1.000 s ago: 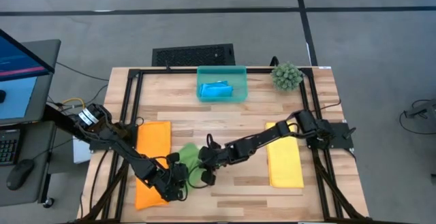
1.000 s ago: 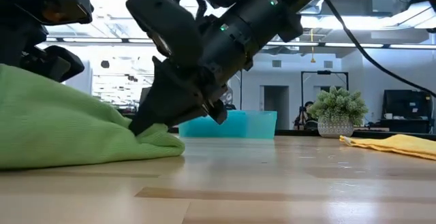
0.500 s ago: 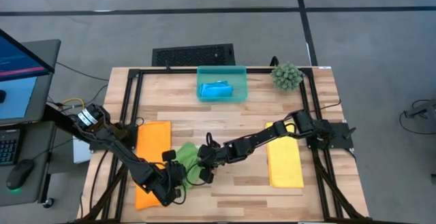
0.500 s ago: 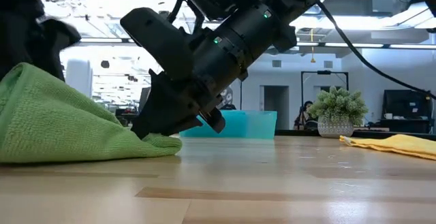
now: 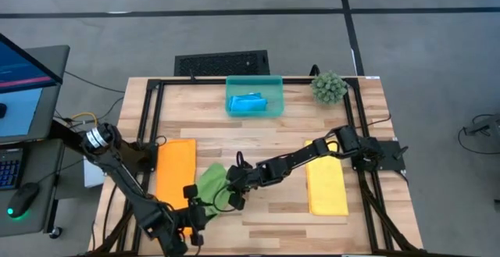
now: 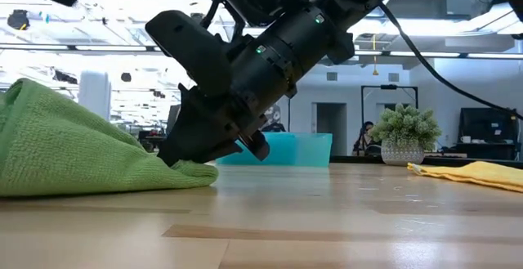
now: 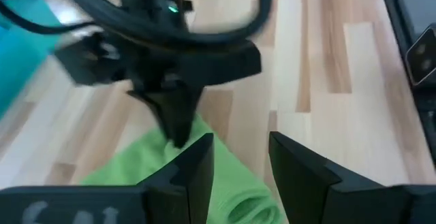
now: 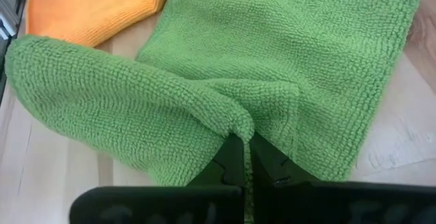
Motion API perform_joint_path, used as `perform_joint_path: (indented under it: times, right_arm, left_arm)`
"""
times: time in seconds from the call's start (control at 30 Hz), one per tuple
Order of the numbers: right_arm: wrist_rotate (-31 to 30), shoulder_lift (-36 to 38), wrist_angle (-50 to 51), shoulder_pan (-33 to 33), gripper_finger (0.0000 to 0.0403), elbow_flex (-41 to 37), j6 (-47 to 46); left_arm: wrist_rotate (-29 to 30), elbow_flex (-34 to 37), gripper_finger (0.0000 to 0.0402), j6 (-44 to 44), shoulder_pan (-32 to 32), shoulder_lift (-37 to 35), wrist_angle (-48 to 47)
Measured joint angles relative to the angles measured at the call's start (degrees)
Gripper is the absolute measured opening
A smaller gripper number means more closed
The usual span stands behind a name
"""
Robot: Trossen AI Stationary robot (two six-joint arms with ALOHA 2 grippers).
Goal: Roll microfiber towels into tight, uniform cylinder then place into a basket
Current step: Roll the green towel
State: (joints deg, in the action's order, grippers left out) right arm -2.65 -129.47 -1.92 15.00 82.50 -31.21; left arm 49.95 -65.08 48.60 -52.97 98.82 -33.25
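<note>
Pale butcher-block wood fills the table (image 5: 258, 132), framed by black rails. Nearest the front edge, the left gripper (image 5: 190, 227) hangs with its fingers (image 7: 194, 173) narrowly parted and nothing between them, just short of the soft green microfiber towel (image 5: 209, 185). That cloth lies crumpled, part folded over itself, at the front centre, its long axis running roughly from the front edge toward the back, skewed somewhat to the right. The right gripper (image 5: 233, 197) is pinched tight on the towel's right-hand edge, where a ridge of pile bunches at the fingertips.

The towel looks light, limp and grippy, so it should drag along the wood without slipping but will sag and unroll if released; a short end, pinched at both corners, seems the best hold for starting a tight roll.

Just left of it lies the flat orange microfiber towel (image 5: 173, 183), long axis front to back; well to the right, the flat yellow microfiber towel (image 5: 326, 185) lies the same way. At the back, the translucent teal plastic basket (image 5: 255, 80) already holds the bright blue towel (image 5: 250, 103), long axis left to right.
</note>
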Motion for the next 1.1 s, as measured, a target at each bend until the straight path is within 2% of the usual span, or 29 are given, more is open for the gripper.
perform_joint_path:
  times: [0.1, 0.17, 0.33, 0.53, 0.67, 1.1]
  right_arm:
    - [0.58, -0.07, -0.43, -0.09, 0.0014, 0.0, 0.17]
    - [0.61, -0.07, -0.41, -0.09, 0.0014, 0.0, 0.21]
    - [0.86, -0.07, -0.34, -0.09, 0.0018, -0.02, 0.8]
    - [1.04, -0.07, -0.03, -0.04, 0.0015, -0.02, 2.49]
    - [1.13, -0.07, -0.3, 0.0, 0.0031, -0.02, 4.83]
    - [4.13, 1.87, 1.28, 0.24, 0.0046, -0.31, 9.89]
  left_arm:
    - [-4.21, 0.96, 0.0135, -2.1, 1.73, 3.79, 4.38]
    - [-4.94, 0.94, 0.0135, -2.97, 2.78, 6.48, 6.18]
    - [-7.0, 0.97, 0.0135, 1.62, 4.98, 10.56, 2.01]
    - [-8.57, 0.97, 0.0135, 9.3, 5.02, 11.02, -1.35]
    - [-13.77, 1.11, 0.0135, 14.3, 5.07, 11.23, -2.13]
    - [-16.1, 1.49, 0.0135, 14.92, 5.07, 11.79, -2.33]
